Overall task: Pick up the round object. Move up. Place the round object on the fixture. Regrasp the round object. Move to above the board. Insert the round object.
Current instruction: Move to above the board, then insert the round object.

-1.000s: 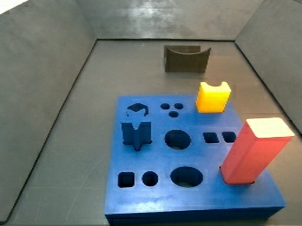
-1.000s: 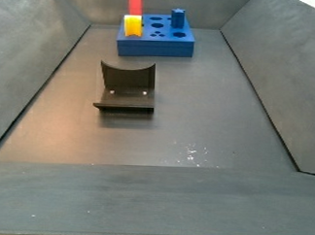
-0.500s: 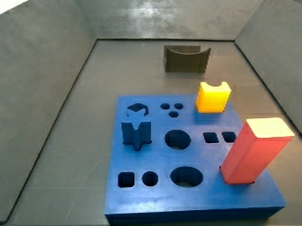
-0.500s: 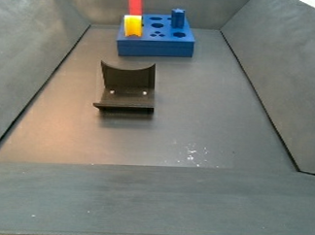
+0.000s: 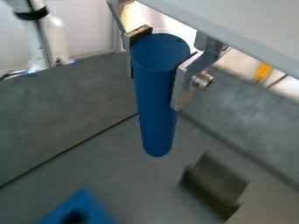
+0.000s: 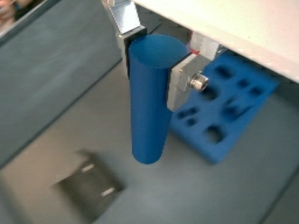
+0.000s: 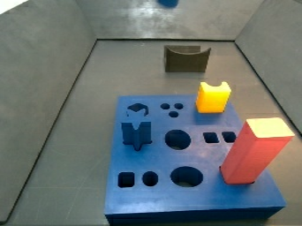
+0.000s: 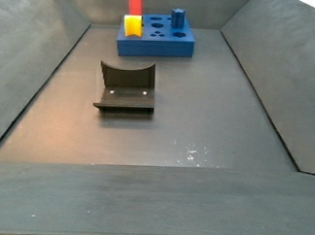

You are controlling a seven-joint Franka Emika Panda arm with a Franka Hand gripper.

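Note:
My gripper (image 5: 160, 61) is shut on the round object (image 5: 156, 114), a plain blue rod that hangs lengthwise down from between the silver fingers, high over the floor. Both wrist views show this grip (image 6: 156, 61), with the rod (image 6: 149, 122) held near its upper end. In a side view only the rod's lower end (image 7: 169, 3) shows at the top edge; the gripper itself is out of view there. The fixture (image 7: 185, 59) stands on the floor beyond the board (image 7: 160, 159). It also shows below the rod in both wrist views (image 5: 216, 182) (image 6: 91, 181) and in a side view (image 8: 126, 86).
On the board (image 8: 156, 48) stand a yellow block (image 7: 213, 96), a tall red block (image 7: 255, 150) and a short notched blue peg (image 7: 136, 134). Grey sloping walls enclose the floor on all sides. The board's corner shows in both wrist views (image 6: 195, 150) (image 5: 82, 199).
The rod's lower end has come into a side view at the top edge, where nothing showed before. The board, blocks and fixture have not moved.

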